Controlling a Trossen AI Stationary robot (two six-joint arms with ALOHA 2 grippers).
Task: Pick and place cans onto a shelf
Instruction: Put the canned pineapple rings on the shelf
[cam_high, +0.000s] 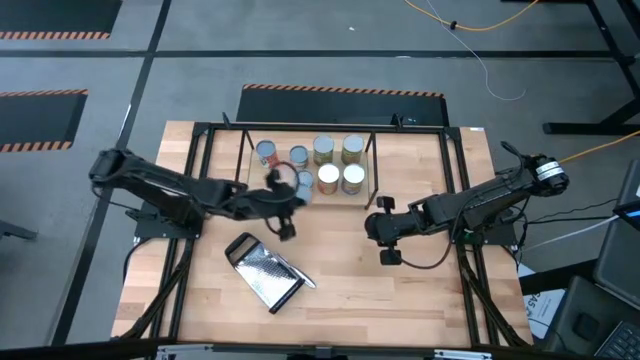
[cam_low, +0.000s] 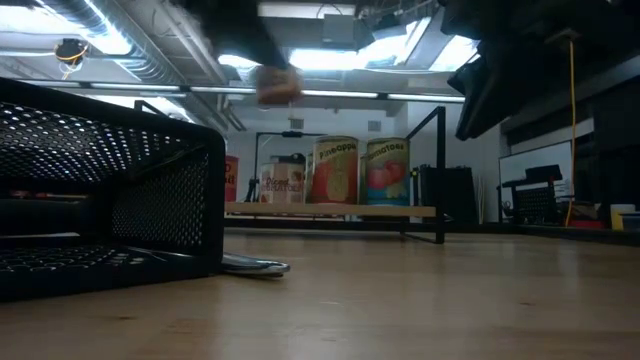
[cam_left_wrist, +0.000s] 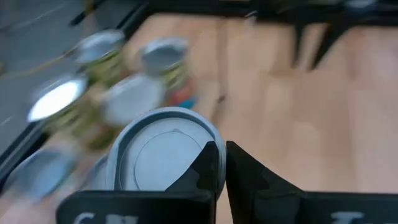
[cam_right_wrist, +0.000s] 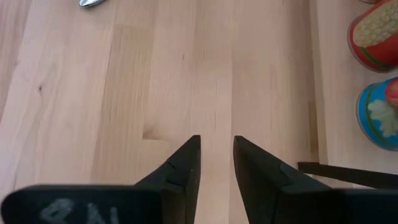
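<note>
Left gripper (cam_high: 285, 205) of mine sits over the front left edge of the shelf (cam_high: 372, 165) in the high view, fingers shut on the rim of a can. The other cans (cam_high: 325, 150) stand on the shelf's board just beyond it, one blue-grey top (cam_high: 304, 182) just beside my fingertips. My right gripper (cam_high: 386, 232) waits over bare table (cam_high: 420, 300) in front of the shelf's right end, near the cans but apart from them. A flat grater (cam_high: 265, 273) lies on the table nearer the front.

From the low view, labelled cans (cam_low: 336, 170) stand in a row on the shelf's wooden board (cam_low: 330, 210), well behind the grater's black mesh (cam_low: 110, 190) that fills the left side. Dark arm parts hang at the top; I cannot tell my grippers apart there.

Through the left wrist view, my fingers (cam_left_wrist: 208, 171) are nearly touching each other, and a silver-lidded can (cam_left_wrist: 155, 149) is held between them by its rim, with more cans blurred behind it.

Through the right wrist view, my fingers (cam_right_wrist: 186, 165) stand a narrow way apart over bare wood, holding nothing, with two can tops (cam_right_wrist: 376, 34) off to one side.
</note>
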